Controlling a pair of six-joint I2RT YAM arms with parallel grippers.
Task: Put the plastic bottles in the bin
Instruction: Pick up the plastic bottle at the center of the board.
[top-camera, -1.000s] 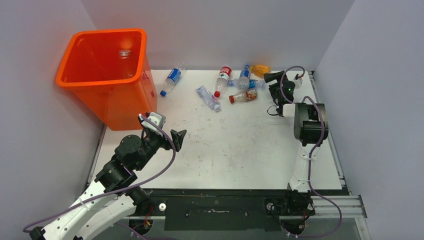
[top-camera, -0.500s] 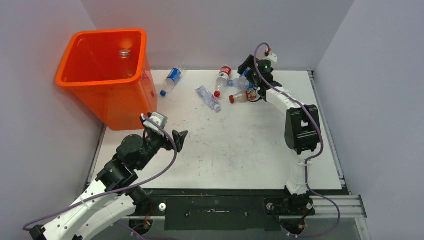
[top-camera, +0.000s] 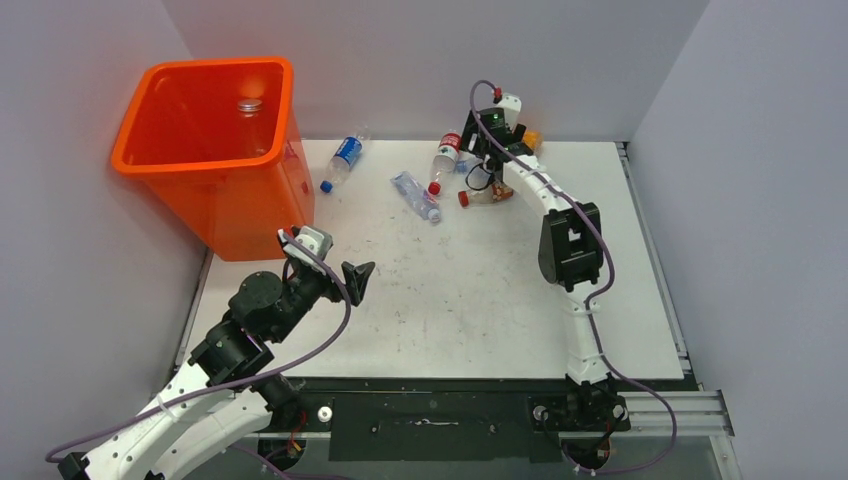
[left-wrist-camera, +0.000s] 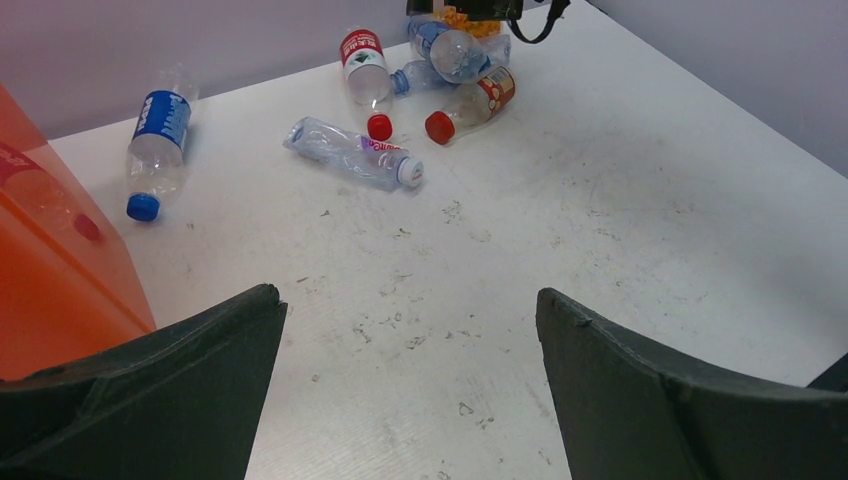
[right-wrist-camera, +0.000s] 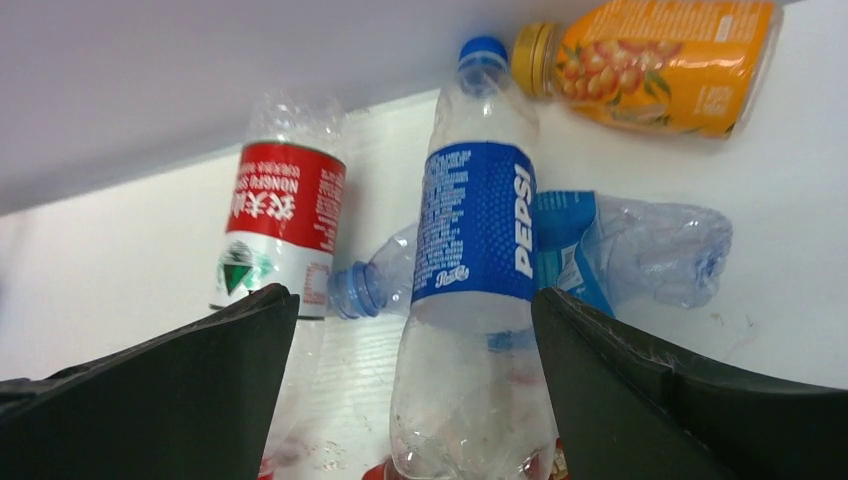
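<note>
Seven plastic bottles lie on the white worktop, and an eighth bottle stands upright inside the orange bin at the far left corner. Five of the seven are bunched at the far edge. The first is a Pepsi bottle, with a blue cap and a blue label reading "PEPSI" in white. Beside it is a red-labelled bottle with "NONGFU" legible upside down and a red cap. An orange juice bottle has a gold cap and a label with pictured fruit, its writing too small to read. A crushed bottle with a pale-blue label and a blue cap lies under the Pepsi bottle. The fifth is a red-capped bottle with a red and white label whose text is unreadable. A crushed clear bottle with a white cap and a faint purple print lies near this bunch, apart from it. A blue-labelled bottle with a blue cap lies alone, closer to the bin, and its white lettering cannot be made out. That makes three blue caps, two red, one white and one gold on the worktop. The right jaws are spread wide over the bunch, clasping nothing, with the Pepsi bottle showing between them in the wrist view. The left jaws are also spread wide and empty, over bare worktop near the bin's near corner.
</note>
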